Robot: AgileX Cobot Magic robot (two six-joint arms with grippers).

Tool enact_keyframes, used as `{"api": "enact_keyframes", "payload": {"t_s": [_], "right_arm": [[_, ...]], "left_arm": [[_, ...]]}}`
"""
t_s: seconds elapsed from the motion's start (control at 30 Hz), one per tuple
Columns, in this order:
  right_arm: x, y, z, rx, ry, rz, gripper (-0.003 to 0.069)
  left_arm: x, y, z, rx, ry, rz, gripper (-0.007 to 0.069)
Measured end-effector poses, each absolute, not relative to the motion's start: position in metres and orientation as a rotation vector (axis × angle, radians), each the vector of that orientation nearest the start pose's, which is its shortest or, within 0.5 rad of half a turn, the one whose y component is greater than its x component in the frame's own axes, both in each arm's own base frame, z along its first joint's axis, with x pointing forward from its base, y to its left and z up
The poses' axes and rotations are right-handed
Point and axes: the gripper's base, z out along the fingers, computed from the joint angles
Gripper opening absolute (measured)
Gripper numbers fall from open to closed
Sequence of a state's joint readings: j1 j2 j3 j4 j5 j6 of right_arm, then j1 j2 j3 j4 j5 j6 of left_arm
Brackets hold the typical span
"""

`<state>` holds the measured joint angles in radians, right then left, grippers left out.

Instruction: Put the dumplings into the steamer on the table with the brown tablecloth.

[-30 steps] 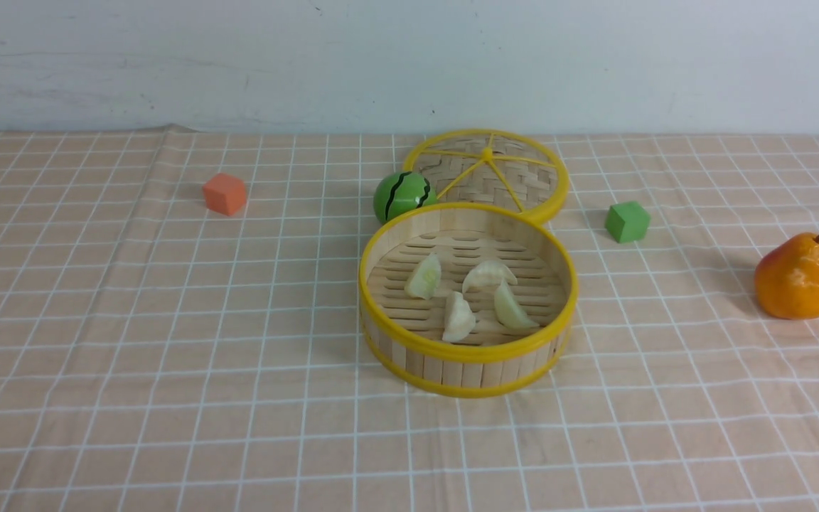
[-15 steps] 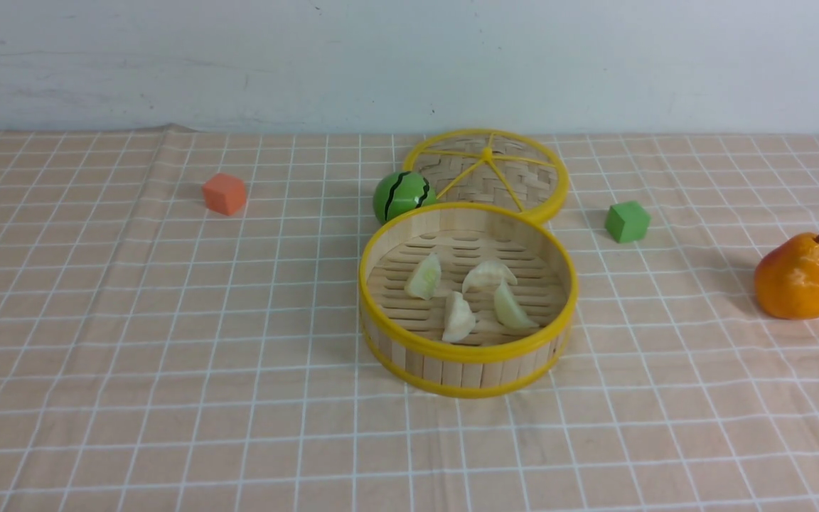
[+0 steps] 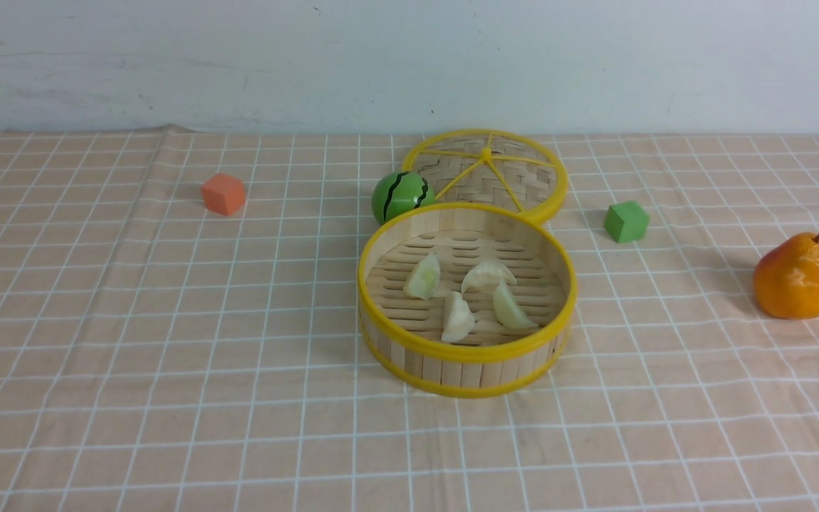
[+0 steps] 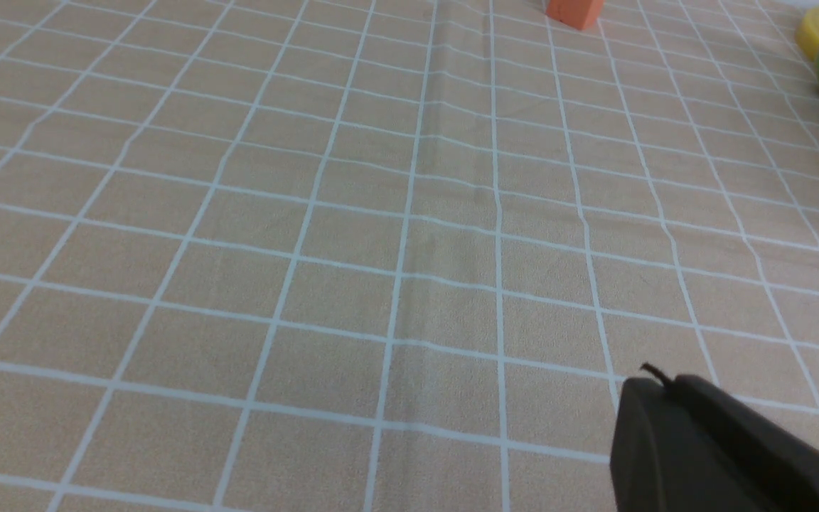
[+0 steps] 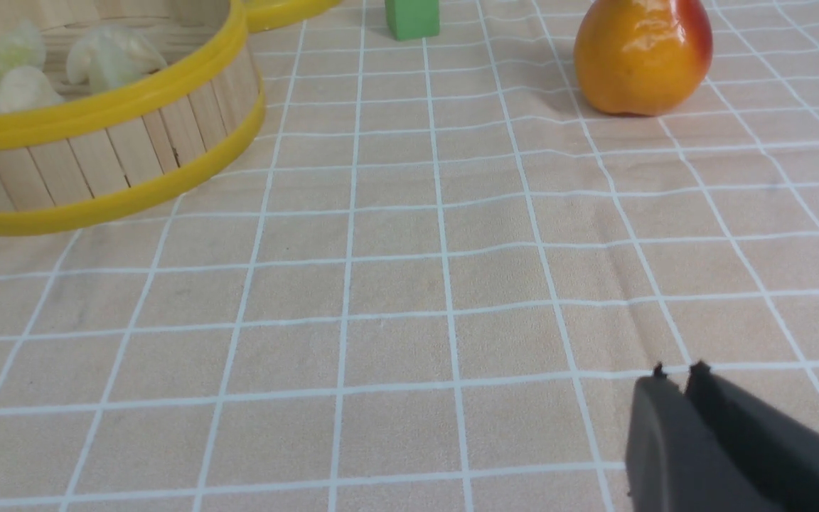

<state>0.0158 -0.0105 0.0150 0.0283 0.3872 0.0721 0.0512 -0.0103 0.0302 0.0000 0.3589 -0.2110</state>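
All four dumplings (image 3: 470, 293) lie inside the steamer (image 3: 466, 355); both arms' jaws together, empty

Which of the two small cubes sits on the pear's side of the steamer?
The green cube, between the steamer and the pear. The orange cube sits far off on the opposite side.

Left gripper (image 4: 655, 387) jaws closed, right gripper (image 5: 676, 377) jaws nearly together, both empty.
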Motion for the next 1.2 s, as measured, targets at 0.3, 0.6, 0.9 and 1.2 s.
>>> {"api": "enact_keyframes", "payload": {"t_s": [0.3, 0.6, 0.9, 1.2], "right_arm": [[0.0521, 0.0018, 0.1739, 0.07, 1.875, 0.089, 0.0052], [0.0521, 0.0018, 0.1739, 0.07, 1.875, 0.089, 0.0064], [0.0521, 0.0018, 0.1739, 0.07, 1.875, 0.089, 0.0065], [0.0521, 0.0018, 0.1739, 0.07, 1.875, 0.089, 0.0079]], "left_arm": [[0.053, 0.0027, 0.1713, -0.244, 1.848, -0.111, -0.0014], [0.053, 0.0027, 0.1713, -0.244, 1.848, -0.111, -0.0014], [0.053, 0.0027, 0.1713, -0.244, 1.848, -0.111, -0.0013], [0.053, 0.0027, 0.1713, -0.244, 1.848, -0.111, -0.0012]]}}
